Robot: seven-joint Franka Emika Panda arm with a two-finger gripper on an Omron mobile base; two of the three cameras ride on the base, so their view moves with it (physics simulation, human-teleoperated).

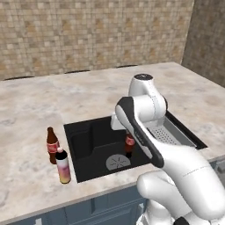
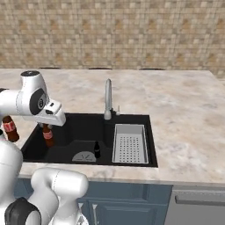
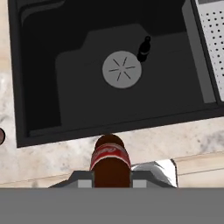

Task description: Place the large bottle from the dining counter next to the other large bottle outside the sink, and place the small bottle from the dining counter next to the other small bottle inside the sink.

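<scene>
A small cola bottle (image 3: 110, 161) is being gripped tight by the gripper (image 3: 112, 183) above the black sink (image 3: 39, 78), near the drain (image 3: 122, 69).

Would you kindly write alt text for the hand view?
The end effector grips a brown cola bottle with a red label above a black sink. A small dark bottle stands beside the grey drain.

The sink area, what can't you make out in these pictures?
- Gripper: fingertips hidden behind the held cola bottle in the hand view.
- Small dark bottle in the sink: too small to read a label, right base view.
- Cola bottle's upper part: covered by the arm, left base view.
</scene>
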